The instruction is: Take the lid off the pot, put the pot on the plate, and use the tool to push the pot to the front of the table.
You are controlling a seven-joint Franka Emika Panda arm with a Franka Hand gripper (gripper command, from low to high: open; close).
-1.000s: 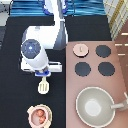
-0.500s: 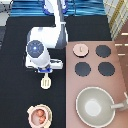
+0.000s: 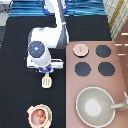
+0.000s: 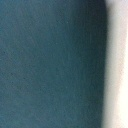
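Note:
My gripper (image 3: 46, 73) hangs over the black table (image 3: 15, 75), left of the stove. It is shut on the handle of the cream-white tool (image 3: 47, 82), whose flared head points toward the exterior view's bottom. The pink pot (image 3: 39, 115), with reddish contents, sits on the cream plate (image 3: 30, 111) near the bottom edge, well below the tool. The pinkish-tan lid (image 3: 80, 49) lies on the stove top, apart from the pot. The wrist view shows only dark table (image 4: 45, 65) and a pale strip along one side.
The pinkish-brown stove (image 3: 120, 65) fills the exterior view's right, with three black burners (image 3: 103, 51). A large grey-beige sink basin with a tap is at the bottom right. The robot arm (image 3: 59, 25) comes down from the top.
The gripper has shifted a little toward the exterior view's top and right, and the tool has come with it. Pot, plate and lid have not moved.

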